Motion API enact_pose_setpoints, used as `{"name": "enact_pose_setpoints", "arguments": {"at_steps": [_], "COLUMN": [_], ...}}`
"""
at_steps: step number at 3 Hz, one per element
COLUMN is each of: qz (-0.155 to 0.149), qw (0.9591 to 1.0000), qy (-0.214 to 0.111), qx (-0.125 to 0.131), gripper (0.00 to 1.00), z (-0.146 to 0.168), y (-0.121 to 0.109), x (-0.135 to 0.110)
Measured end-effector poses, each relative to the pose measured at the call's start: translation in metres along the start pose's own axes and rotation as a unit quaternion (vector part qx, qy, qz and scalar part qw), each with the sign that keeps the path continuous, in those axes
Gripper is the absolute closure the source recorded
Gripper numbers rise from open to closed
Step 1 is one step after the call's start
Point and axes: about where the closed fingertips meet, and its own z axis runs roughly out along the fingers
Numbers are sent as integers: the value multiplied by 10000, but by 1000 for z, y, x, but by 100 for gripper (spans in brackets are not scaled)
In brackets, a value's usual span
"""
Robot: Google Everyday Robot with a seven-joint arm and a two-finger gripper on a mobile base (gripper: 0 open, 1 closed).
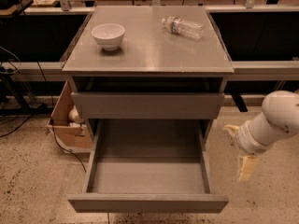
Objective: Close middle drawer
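Well, the biggest thing is the grey cabinet (pixel 149 55), right in the middle, with a flat top that reaches up toward 12 o'clock. Next comes the speckled floor, which runs all around the bottom of the view. The middle drawer (pixel 148 203) is pulled far out of the cabinet toward 6 o'clock, so it is wide open. You can look straight down into it and see its bare grey bottom. Its plain flat front is at the very bottom of the view. Just toward 12 o'clock from the open drawer is the top drawer front (pixel 147 105), which sits under the cabinet top with a dark gap above it. The robot's white arm (pixel 280 113) comes in from the edge at 3 o'clock and bends down toward 4 o'clock. A brown cardboard box (pixel 63 120) stands on the floor at 9 o'clock, tucked just beside the cabinet. The gripper (pixel 236 153) is at 4 o'clock, near the open drawer's side wall but not touching it. Its two pale yellow fingers (pixel 246 168) are spread wide apart. A clear plastic bottle (pixel 183 27) lies on its side on the cabinet top at 1 o'clock. A small white bowl (pixel 108 34) stands upright on the cabinet top at 11 o'clock, well apart from the bottle.
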Motion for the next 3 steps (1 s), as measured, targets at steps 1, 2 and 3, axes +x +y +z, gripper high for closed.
{"name": "enact_pose_setpoints", "arguments": {"at_steps": [1,2,3], "qz": [52,9,-118], "qw": [9995,9983,9958], "qy": [-289,-560,-865], "qx": [-85,-155,-276], "gripper": [0,0,0], "z": [48,88,128], "y": [18,32,40], "x": [12,17,13]}}
